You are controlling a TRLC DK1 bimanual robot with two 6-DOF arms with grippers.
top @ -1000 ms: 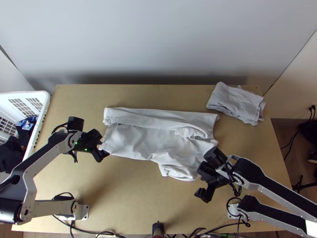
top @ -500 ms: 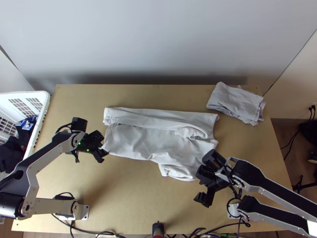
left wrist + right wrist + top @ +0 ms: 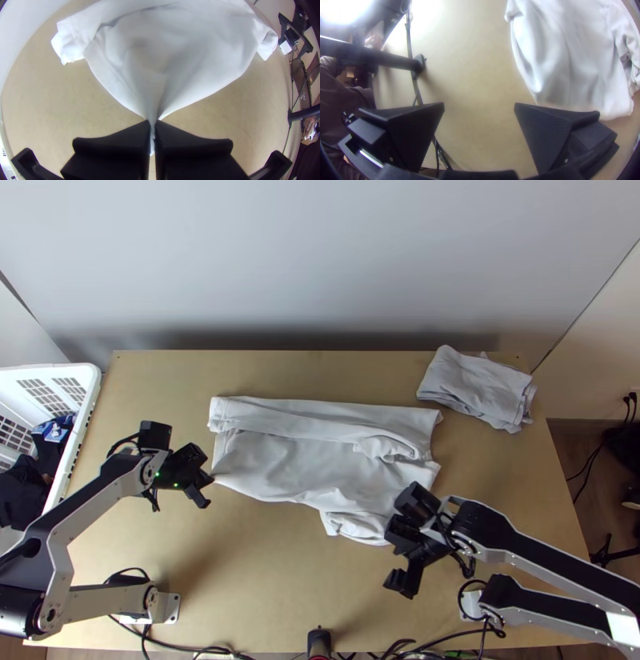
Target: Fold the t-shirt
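Half a second on, the right gripper (image 3: 395,556) sits nearer mid-table.
Its fingers stand wide apart, holding nothing. Farther off, the left gripper (image 3: 207,482) pinches a near corner of the white t-shirt (image 3: 296,464), which lies mid-table, a strip folded over along its far side.

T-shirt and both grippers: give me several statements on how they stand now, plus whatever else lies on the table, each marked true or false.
1. The left gripper has its jaws closed on the t-shirt. True.
2. The right gripper has its jaws apart, with nothing between them. True.
3. The t-shirt is a compact, finished packet. False: much of it lies spread, with a band folded over along its far side.
4. A folded cloth lies toward the far right corner of the table. True.
5. The folded cloth lies underneath the t-shirt. False: it lies apart from it.
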